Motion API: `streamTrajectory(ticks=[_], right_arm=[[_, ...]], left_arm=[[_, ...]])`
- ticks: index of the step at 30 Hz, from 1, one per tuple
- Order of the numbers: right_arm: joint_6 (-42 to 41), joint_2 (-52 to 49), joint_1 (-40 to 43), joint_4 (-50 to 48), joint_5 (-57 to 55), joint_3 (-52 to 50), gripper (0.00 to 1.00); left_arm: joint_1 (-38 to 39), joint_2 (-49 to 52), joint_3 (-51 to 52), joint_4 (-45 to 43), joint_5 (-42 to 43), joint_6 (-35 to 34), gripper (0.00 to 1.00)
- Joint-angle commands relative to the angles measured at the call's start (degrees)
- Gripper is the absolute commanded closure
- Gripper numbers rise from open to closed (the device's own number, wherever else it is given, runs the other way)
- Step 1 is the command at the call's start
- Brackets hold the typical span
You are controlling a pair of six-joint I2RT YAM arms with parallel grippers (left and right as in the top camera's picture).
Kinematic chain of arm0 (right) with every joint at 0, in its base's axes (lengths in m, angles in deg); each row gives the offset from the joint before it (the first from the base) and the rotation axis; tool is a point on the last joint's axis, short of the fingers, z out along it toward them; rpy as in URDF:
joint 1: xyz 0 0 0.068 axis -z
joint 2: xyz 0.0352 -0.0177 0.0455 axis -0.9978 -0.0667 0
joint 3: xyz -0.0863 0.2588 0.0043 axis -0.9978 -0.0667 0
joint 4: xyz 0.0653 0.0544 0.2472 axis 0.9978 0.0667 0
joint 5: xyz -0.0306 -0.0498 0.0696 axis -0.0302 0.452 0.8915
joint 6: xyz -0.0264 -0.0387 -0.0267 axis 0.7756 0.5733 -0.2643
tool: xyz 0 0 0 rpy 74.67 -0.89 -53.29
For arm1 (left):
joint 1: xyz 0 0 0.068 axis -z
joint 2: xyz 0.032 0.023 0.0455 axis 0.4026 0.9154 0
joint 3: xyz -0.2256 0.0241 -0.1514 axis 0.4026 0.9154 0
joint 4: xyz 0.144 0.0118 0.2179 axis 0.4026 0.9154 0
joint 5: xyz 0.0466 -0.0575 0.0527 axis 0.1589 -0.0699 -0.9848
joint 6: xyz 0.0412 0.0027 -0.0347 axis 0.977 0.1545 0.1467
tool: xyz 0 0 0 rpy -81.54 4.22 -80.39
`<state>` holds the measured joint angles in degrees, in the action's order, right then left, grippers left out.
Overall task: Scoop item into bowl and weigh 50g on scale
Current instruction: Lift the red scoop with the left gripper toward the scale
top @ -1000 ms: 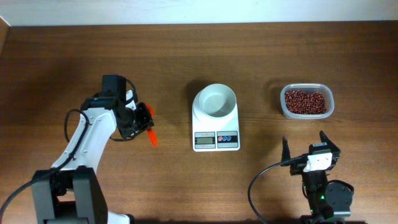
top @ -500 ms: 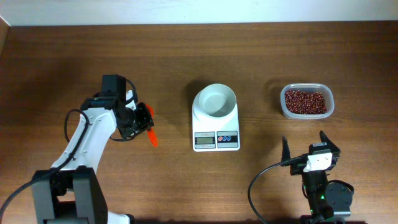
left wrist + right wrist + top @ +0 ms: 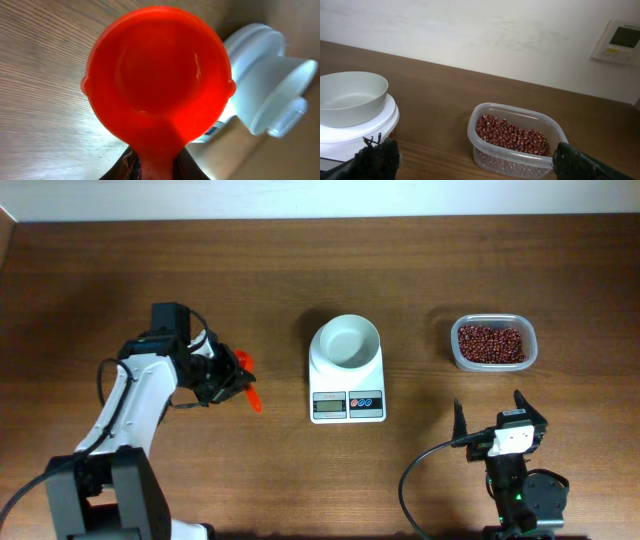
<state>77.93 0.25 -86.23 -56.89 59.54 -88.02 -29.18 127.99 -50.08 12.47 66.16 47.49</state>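
Across the brown wooden table [image 3: 300,260], the white scale [image 3: 347,406] sits at centre with the empty white bowl [image 3: 347,340] on its platform, the left gripper [image 3: 222,376] lies toward nine o'clock of it and the right gripper [image 3: 488,404] toward four o'clock. Left jaws are pinched narrowly on the handle of an empty orange-red scoop [image 3: 249,388], while the right jaws gape wide, holding nothing. At three o'clock from the bowl, well apart, a clear plastic tub [image 3: 531,340] keeps the loose heap of small red-brown beans [image 3: 490,343].
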Motion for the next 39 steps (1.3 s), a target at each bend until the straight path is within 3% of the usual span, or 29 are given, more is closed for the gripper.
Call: streamTrajectory(ticks=[1, 2, 5, 18, 27, 39], right_arm=[[-0.22, 0.33, -0.35, 0.26, 0.31, -0.26, 0.01], [-0.22, 0.33, -0.35, 0.26, 0.31, -0.26, 0.01], [-0.22, 0.33, -0.35, 0.26, 0.31, -0.26, 0.01], [-0.22, 0.33, -0.35, 0.26, 0.31, -0.26, 0.01], [-0.22, 0.33, -0.35, 0.26, 0.31, -0.26, 0.01], [-0.22, 0.33, -0.37, 0.26, 0.31, -0.26, 0.01]], left_arm=[[-0.26, -1.09, -0.74, 0.04, 5.79, -1.22, 0.81], [-0.26, -1.09, -0.74, -0.66, 5.05, -1.22, 0.77], [-0.26, -1.09, -0.74, -1.55, 3.69, -1.29, 0.97], [-0.2, -1.09, -0.72, 4.28, 3.93, -2.32, 1.0], [-0.2, -1.09, -0.72, 5.18, 10.14, -3.87, 1.0], [-0.2, -1.09, -0.72, 6.49, 8.37, -4.02, 1.0]])
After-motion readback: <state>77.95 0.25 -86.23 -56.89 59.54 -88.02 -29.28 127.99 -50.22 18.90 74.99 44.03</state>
